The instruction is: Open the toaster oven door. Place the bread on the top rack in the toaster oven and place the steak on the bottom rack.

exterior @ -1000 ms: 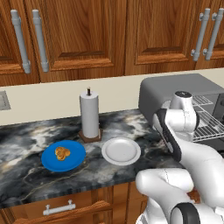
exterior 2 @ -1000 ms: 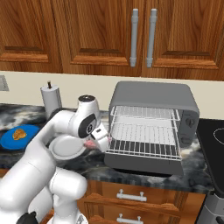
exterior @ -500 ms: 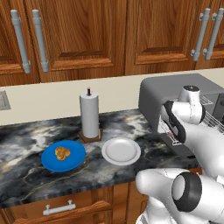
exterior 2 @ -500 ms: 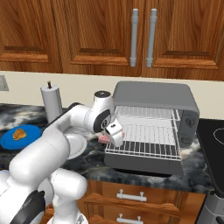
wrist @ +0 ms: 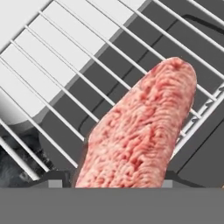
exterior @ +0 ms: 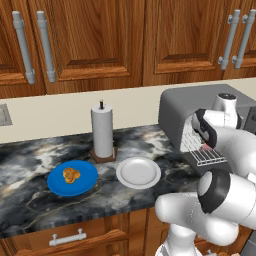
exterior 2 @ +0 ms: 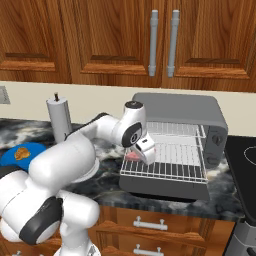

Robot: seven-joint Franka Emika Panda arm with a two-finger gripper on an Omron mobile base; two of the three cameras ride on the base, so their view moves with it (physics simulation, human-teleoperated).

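On the dark marble counter (exterior: pixel 30 165) we have carried the steak (wrist: pixel 140 131) from beside the toaster oven (exterior 2: pixel 175 107) to above its bottom rack (exterior 2: pixel 170 167); our claw (exterior 2: pixel 142 152) is still closed around it, and the bread (exterior: pixel 71 174) comes next

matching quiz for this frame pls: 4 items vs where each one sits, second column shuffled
Items:
1. bread
2. steak
3. white plate
4. paper towel roll

Places:
A. upright on a brown base at the back of the counter
B. on the blue plate
C. at the claw, over the pulled-out bottom rack
D. bare, between the blue plate and the toaster oven

Pairs: 1-B, 2-C, 3-D, 4-A
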